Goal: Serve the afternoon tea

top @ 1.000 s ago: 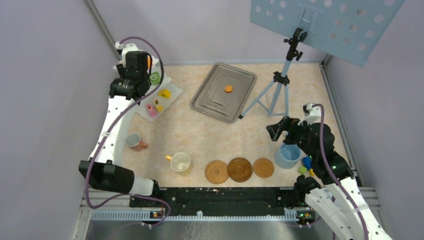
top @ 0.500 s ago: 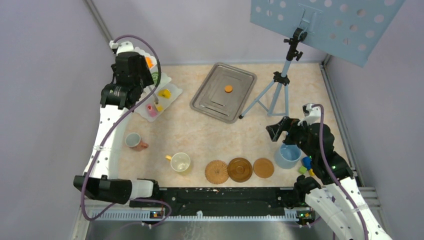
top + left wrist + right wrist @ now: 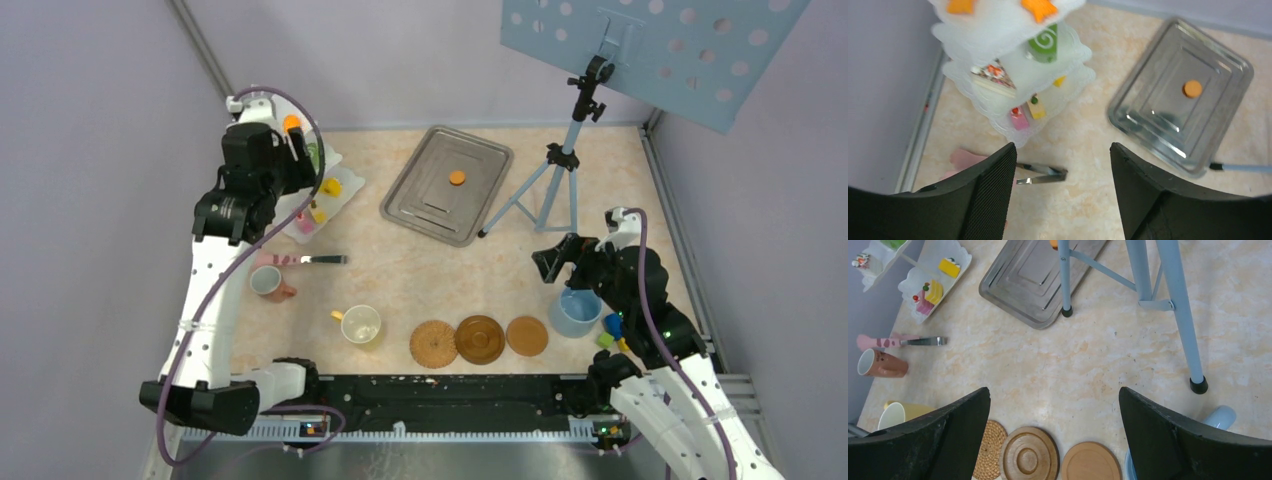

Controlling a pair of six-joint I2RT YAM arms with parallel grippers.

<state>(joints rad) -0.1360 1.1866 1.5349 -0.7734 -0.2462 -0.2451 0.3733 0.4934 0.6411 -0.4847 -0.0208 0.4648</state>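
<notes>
Beside stand (image 3: 350, 197), on table (image 3: 420, 280), tongs (image 3: 300, 260) lie now; moment ago not there. Left claw (image 3: 1062, 150) released, empty, above stand. Right claw (image 3: 1054, 395) released too. Pastries (image 3: 330, 186) on stand; biscuit (image 3: 457, 177) remains right of stand, so tongs probably needed again.

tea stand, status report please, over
Both hands open, empty; left hand by the stand, right hand by the blue cup. Pastries on stand, one orange biscuit on the tray. Pink tongs lie flat beside the stand.
</notes>
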